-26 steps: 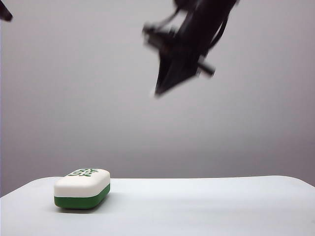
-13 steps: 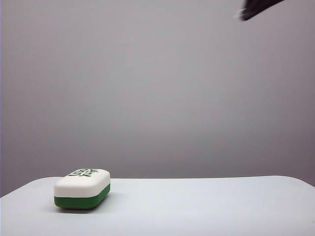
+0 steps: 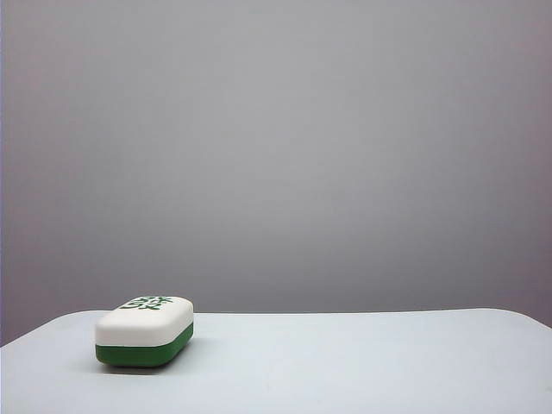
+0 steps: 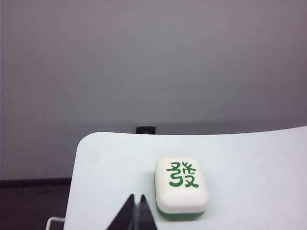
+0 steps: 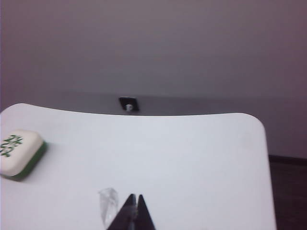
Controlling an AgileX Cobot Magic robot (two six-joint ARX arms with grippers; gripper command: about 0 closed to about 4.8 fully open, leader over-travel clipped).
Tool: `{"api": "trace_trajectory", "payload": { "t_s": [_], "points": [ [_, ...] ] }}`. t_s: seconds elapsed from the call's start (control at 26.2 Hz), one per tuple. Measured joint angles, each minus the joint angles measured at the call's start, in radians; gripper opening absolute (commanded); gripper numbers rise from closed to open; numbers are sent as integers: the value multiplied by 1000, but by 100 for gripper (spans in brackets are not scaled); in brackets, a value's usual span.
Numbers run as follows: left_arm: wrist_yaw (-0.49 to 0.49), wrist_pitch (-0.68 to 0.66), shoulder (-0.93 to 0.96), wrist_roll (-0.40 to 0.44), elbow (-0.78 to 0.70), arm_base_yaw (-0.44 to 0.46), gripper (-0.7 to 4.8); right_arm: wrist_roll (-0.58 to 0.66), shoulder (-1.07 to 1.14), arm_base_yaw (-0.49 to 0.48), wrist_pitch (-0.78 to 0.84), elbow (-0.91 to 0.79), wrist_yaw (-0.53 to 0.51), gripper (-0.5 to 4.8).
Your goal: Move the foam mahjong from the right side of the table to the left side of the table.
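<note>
Pale grey table (image 3: 362, 362) under a blank grey wall, with the foam mahjong (image 3: 144, 332) lying flat near its left end.

We judge the move done: the block sits alone on the left, nothing touching it. Our left gripper (image 4: 135, 211) hangs above the table just beside the mahjong, fingertips pressed together and empty; our right gripper (image 5: 135, 211) is well apart from it toward the other end, tips likewise closed on nothing. Neither arm shows from outside. A small translucent scrap (image 5: 108, 203) by the right gripper we cannot identify.
</note>
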Motion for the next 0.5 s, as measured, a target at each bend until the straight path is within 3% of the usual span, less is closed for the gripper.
{"api": "trace_trajectory", "payload": {
  "t_s": [0.31, 0.5],
  "points": [
    [0, 55, -120, 19, -89, 0, -5, 9, -211, 0, 60, -120, 61, -5],
    [8, -29, -244, 35, -110, 0, -5, 84, -288, 1, 89, -150, 181, -5]
  ]
}}
